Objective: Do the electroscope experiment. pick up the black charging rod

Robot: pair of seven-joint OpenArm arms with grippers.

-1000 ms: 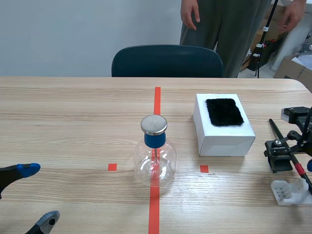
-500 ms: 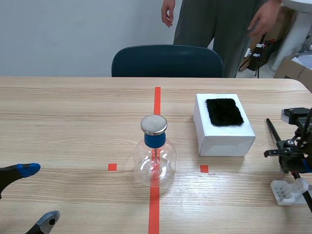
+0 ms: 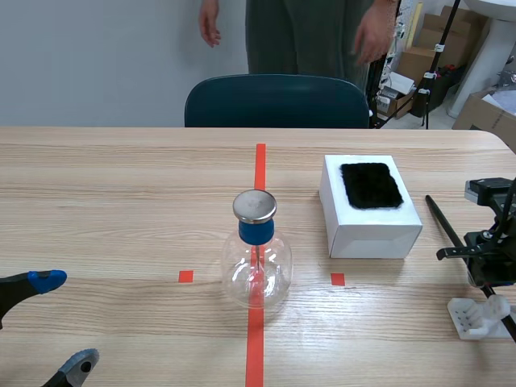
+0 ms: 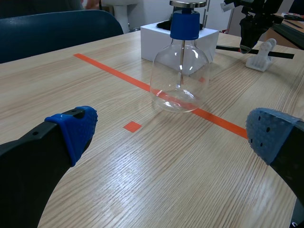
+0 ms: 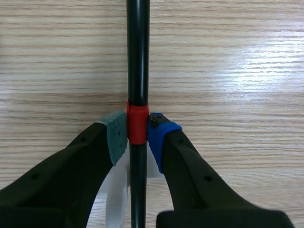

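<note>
Right end effector (image 5: 137, 135) pinches black charging rod (image 5: 137, 57) at its red band (image 5: 137, 124), over white stand (image 3: 476, 316) at tabletop's (image 3: 121, 201) right edge, likely the intended grip point; left end effector (image 4: 173, 133) hangs spread.

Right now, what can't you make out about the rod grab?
1. Rod far tip: right wrist view, cut off by the edge.
2. Rod on or off the stand: right wrist view, the right gripper covers the contact; scene view, too small.
3. Rod rear end: scene view, cut off by the edge.
</note>
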